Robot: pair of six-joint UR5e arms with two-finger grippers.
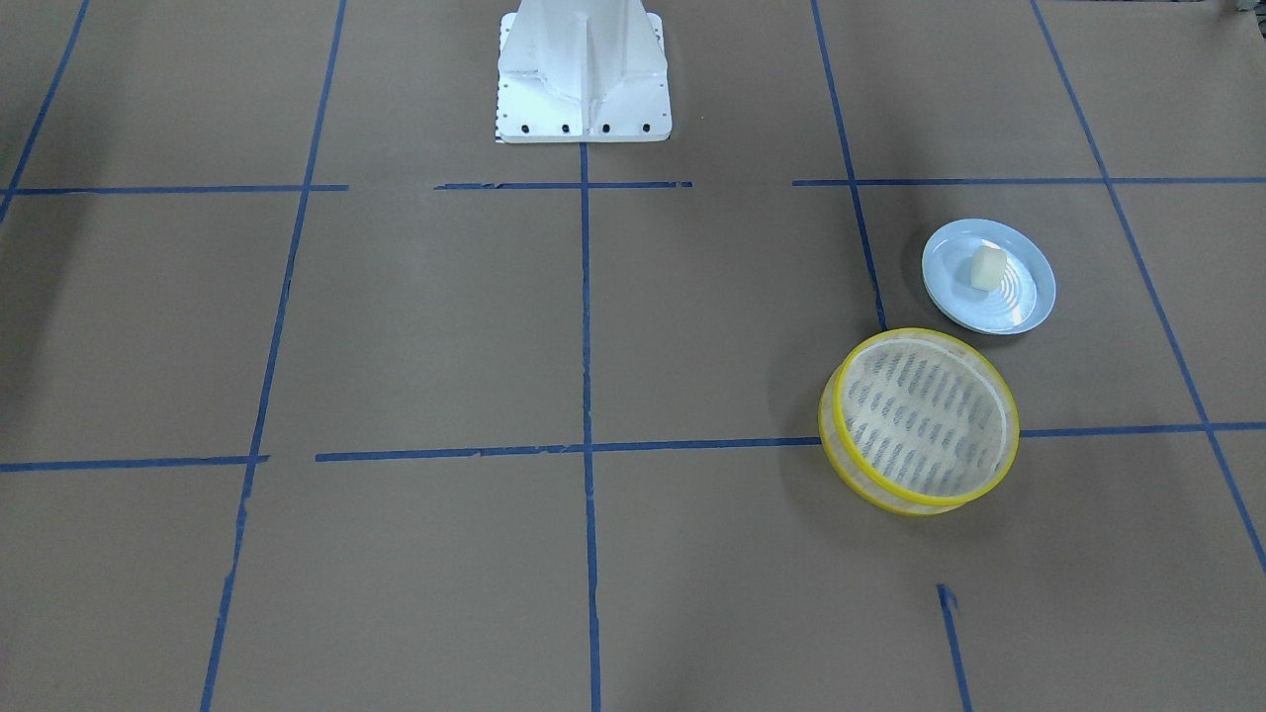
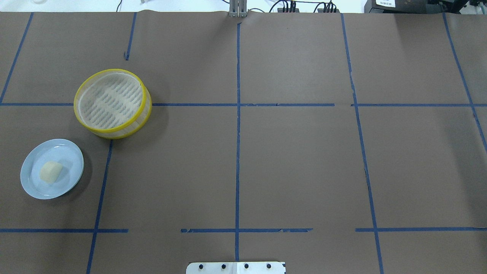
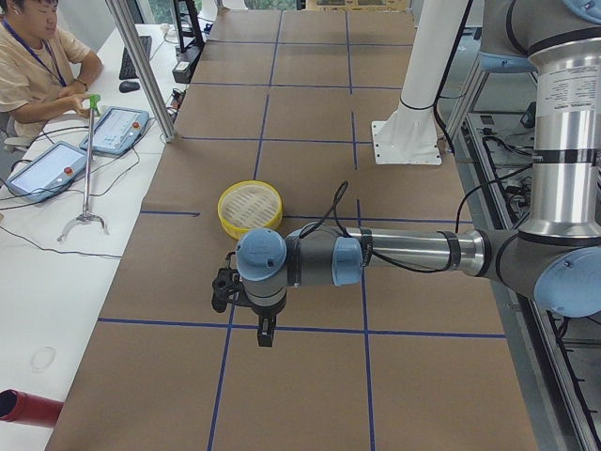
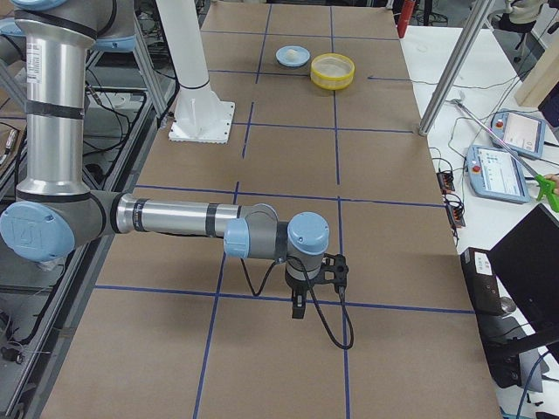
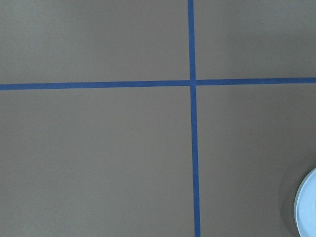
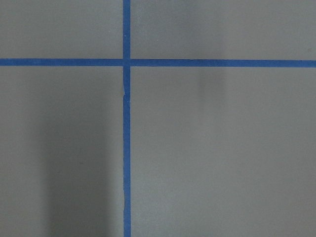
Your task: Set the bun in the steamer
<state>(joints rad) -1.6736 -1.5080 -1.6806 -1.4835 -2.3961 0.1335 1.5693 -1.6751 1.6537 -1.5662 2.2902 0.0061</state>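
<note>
The cream-white bun (image 2: pixel 51 171) lies on a pale blue ridged plate (image 2: pixel 70 156) on the robot's left side; it also shows in the front view (image 1: pixel 986 267). The steamer (image 2: pixel 112 102), a yellow-rimmed basket with a slatted floor, stands empty just beyond the plate (image 1: pixel 1034 297). My left gripper (image 3: pixel 266 331) hangs over the table near the plate, apart from the bun; I cannot tell if it is open or shut. My right gripper (image 4: pixel 299 307) hangs over the far right end of the table; I cannot tell its state either. The left wrist view shows only the plate's rim (image 5: pixel 308 207).
The table is brown paper with a grid of blue tape lines (image 2: pixel 237 114). The robot's white base (image 1: pixel 584 79) stands at the middle of the near edge. An operator (image 3: pixel 38 66) sits at a side desk with tablets and a grabber tool (image 3: pixel 86 178).
</note>
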